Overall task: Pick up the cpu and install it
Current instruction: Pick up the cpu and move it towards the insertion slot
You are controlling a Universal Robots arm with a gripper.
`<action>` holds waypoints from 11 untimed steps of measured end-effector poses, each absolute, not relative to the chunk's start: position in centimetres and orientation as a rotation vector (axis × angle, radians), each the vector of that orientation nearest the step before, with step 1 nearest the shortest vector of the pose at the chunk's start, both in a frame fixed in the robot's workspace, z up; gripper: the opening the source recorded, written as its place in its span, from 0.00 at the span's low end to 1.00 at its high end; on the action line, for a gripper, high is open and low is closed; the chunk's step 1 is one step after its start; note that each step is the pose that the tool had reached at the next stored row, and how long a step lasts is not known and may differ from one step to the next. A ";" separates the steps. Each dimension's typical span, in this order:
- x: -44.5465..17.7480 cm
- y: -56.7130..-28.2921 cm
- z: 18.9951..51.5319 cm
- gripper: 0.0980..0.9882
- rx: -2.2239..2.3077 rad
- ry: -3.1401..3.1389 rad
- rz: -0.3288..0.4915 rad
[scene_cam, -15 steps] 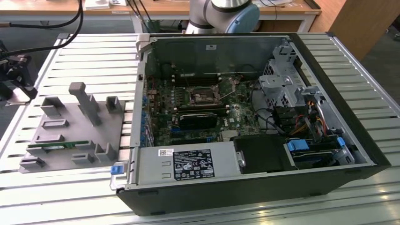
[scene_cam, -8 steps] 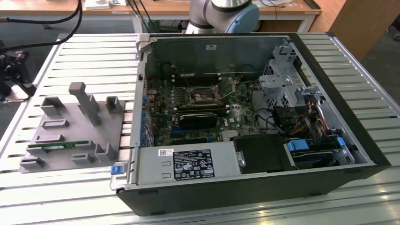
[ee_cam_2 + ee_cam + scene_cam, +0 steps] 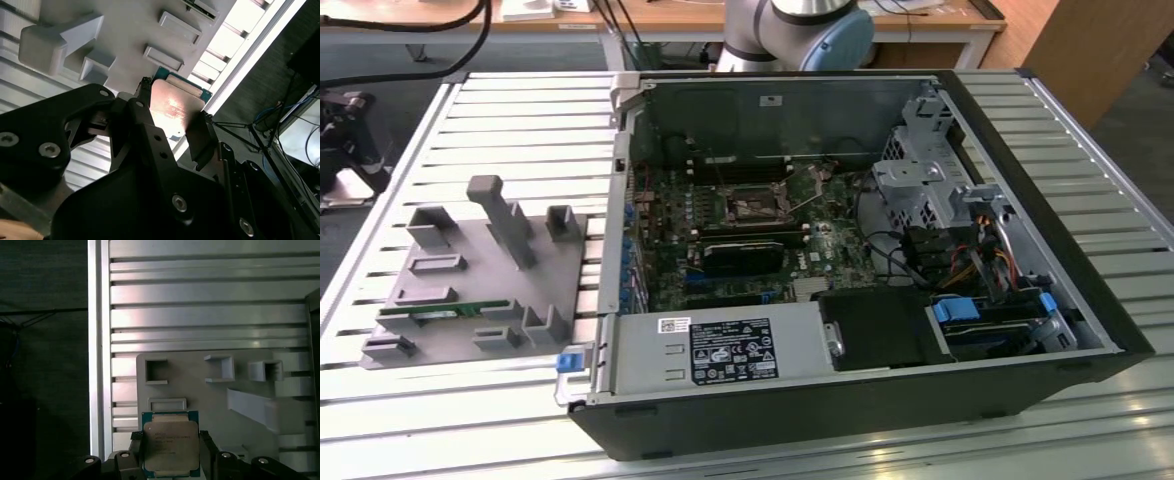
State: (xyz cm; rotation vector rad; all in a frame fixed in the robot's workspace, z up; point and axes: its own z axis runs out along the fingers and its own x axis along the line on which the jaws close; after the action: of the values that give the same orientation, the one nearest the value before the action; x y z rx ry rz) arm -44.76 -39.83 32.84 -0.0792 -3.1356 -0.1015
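Observation:
The cpu (image 3: 170, 446), a flat square chip with a silver top and a green rim, sits between the black fingers (image 3: 207, 450) of my gripper (image 3: 170, 456), which is shut on it. In the second wrist view the cpu (image 3: 176, 106) shows again, clamped on two opposite edges by the gripper (image 3: 172, 125). It hangs above the grey holder block (image 3: 225, 390) on the slatted table, clear of the block's pockets. In the exterior view the motherboard socket (image 3: 754, 208) lies inside the computer case (image 3: 854, 390), which lies with its side open.
The grey holder block (image 3: 467, 290) stands at the exterior view's left, with upright pegs and a green memory stick (image 3: 447, 313) in it. Inside the case are a black cooler (image 3: 744, 255), drive cages (image 3: 921, 185), cables and a power supply (image 3: 720, 350). The arm's base (image 3: 794, 30) stands behind the case.

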 end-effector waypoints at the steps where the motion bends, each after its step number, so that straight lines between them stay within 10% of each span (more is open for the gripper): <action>1: -44.8 -39.8 33.0 0.49 -0.079 -3.136 -0.102; 11: -44.8 -39.5 34.5 0.49 -0.079 -3.136 -0.102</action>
State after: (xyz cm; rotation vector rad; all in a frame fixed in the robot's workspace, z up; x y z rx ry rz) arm -44.76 -39.53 34.55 -0.0791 -3.1356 -0.1016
